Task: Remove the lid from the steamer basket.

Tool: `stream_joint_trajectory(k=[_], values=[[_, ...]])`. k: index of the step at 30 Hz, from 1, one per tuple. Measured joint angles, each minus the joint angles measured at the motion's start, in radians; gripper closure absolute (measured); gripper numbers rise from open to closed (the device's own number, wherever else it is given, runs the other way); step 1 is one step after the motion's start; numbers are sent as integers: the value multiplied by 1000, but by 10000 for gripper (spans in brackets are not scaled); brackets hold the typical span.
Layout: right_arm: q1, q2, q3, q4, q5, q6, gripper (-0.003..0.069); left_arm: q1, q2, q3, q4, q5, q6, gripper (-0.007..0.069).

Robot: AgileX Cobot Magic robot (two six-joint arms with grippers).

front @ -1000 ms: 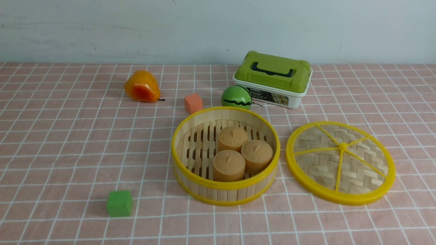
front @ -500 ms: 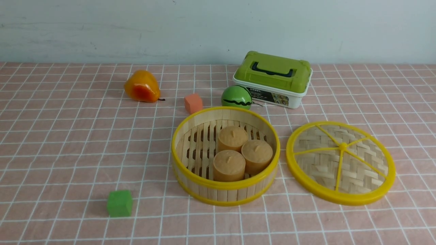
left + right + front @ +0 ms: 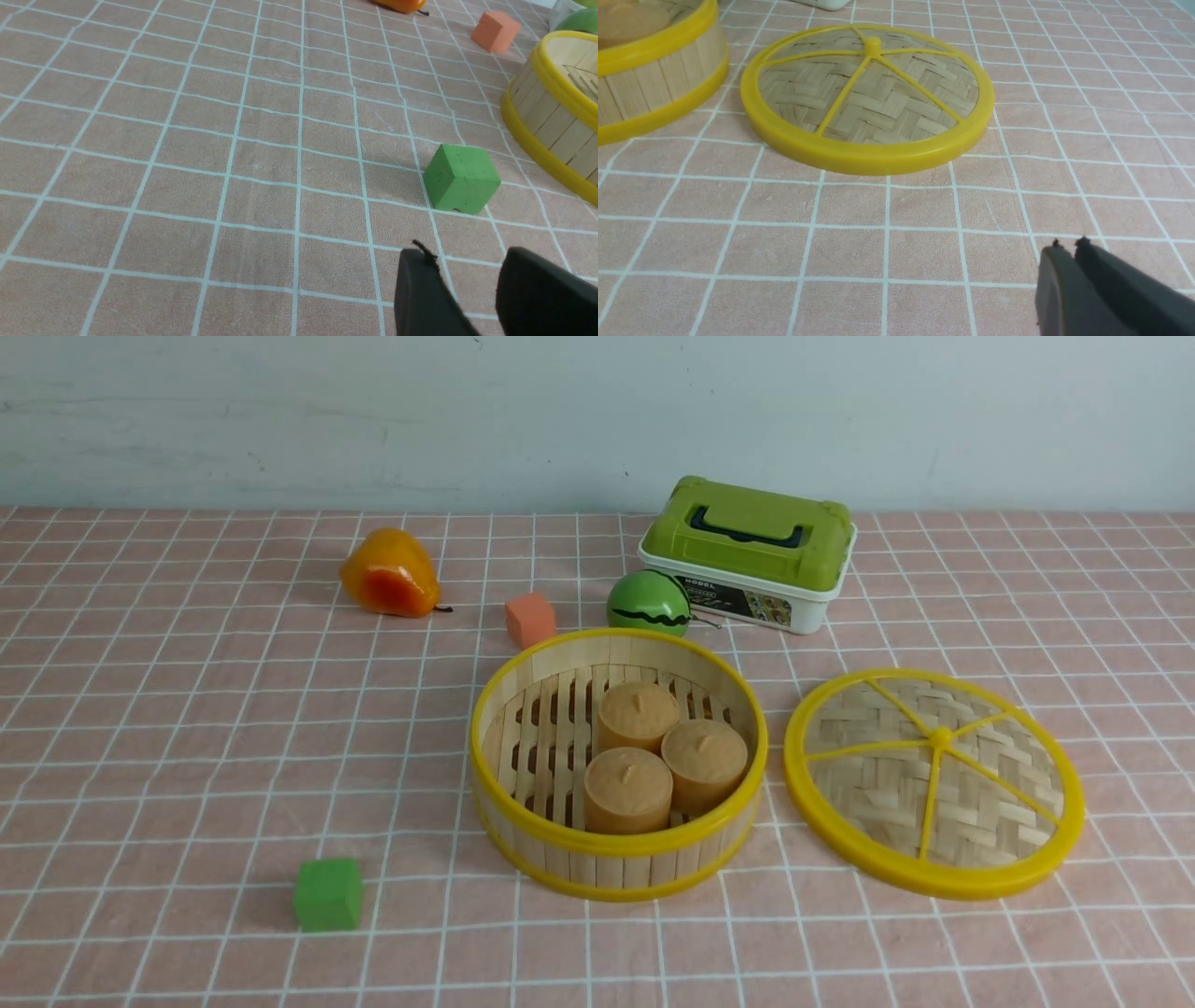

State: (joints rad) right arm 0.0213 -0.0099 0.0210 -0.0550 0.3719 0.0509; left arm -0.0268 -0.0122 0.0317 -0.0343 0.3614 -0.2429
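Note:
The steamer basket (image 3: 616,845) stands uncovered in the middle of the checked cloth, with three tan cakes (image 3: 627,789) inside. The lid (image 3: 934,784) lies flat on the cloth just to its right, apart from it. Neither arm shows in the front view. In the right wrist view my right gripper (image 3: 1069,243) hangs shut and empty over the cloth, nearer the camera than the lid (image 3: 868,98) and the basket (image 3: 654,79). My left gripper (image 3: 465,254) is open with nothing between its fingers, near a green cube (image 3: 460,184); the basket's wall (image 3: 551,126) is beyond.
A green cube (image 3: 327,893) sits front left of the basket. Behind the basket are an orange cube (image 3: 529,619), a green striped ball (image 3: 648,603) and a white box with a green lid (image 3: 747,555). An orange pear (image 3: 388,573) lies at the back left.

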Motion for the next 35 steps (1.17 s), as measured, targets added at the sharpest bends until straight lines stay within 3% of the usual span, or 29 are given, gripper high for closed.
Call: stream_joint_trajectory(k=[35], values=[[0, 0, 0, 0, 2, 0, 613, 0, 0, 0, 0, 0, 0, 385]])
